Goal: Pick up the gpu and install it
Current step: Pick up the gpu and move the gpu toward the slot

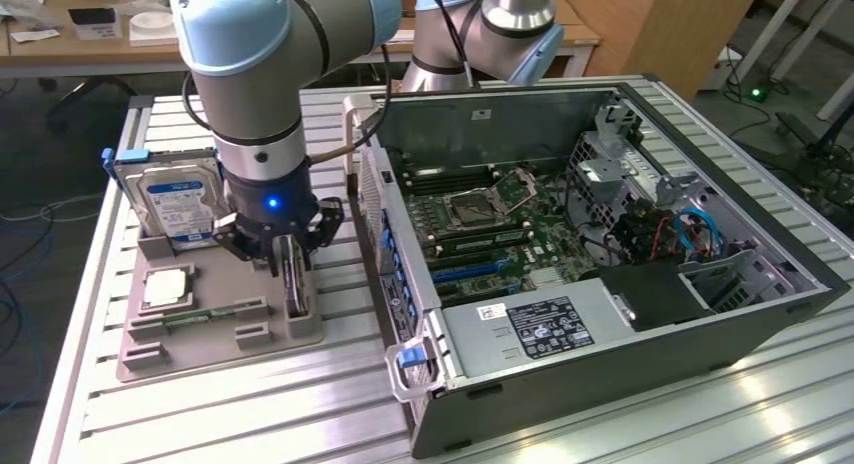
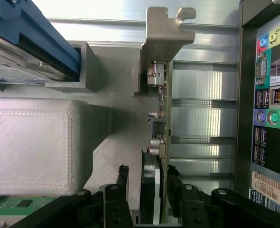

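The gpu [image 1: 292,280] stands on edge in a slot of the grey holder [image 1: 214,339], on the exterior view's left of the computer case. In the wrist view the gpu [image 2: 162,109] is seen edge-on, its silver bracket [image 2: 166,33] at the far end. My gripper [image 1: 287,256] hangs straight down over the card. Its black fingers [image 2: 124,175] straddle the gpu's near end, and my gripper [image 2: 148,175] is partly open, with a gap showing between one finger and the card. The card still rests in the holder.
The open computer case [image 1: 747,284] lies on its side with the motherboard [image 1: 494,224] exposed; its rear port panel [image 2: 268,118] is close beside the card. The holder also carries a hard drive [image 1: 174,204], a processor [image 1: 167,284] and a green memory stick [image 1: 200,312].
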